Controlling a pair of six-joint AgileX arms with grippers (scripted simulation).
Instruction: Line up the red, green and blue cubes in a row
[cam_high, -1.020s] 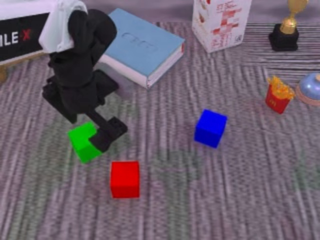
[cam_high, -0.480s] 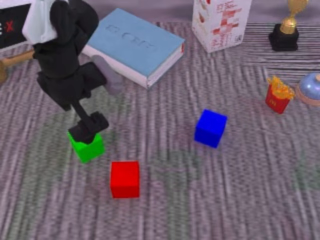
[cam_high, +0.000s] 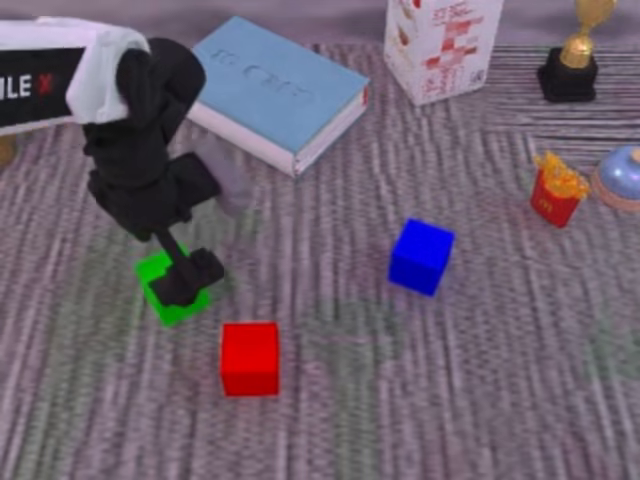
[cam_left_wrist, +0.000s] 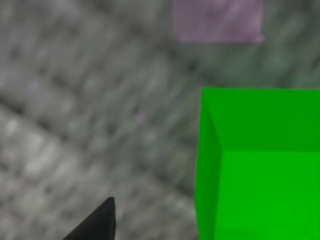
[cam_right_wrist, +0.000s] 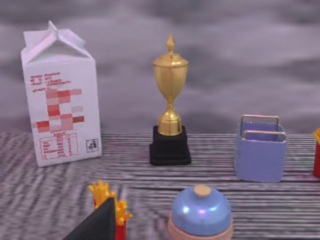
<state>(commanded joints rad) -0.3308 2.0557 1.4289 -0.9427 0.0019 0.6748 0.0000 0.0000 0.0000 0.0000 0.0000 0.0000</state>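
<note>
The left gripper has slid a little toward the right and now sits right over the green cube, on the table's left side. I cannot tell if its claw is wide or narrow. The red cube lies near, in front. The blue cube sits well apart, toward the right. The right arm is out of sight.

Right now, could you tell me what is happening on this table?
The left arm's pincer is down over the green cube near the table's left side; whether it grips it cannot be seen. The red cube sits just to its lower right, and the blue cube lies apart near the middle. The right arm is out of the top view.
</note>
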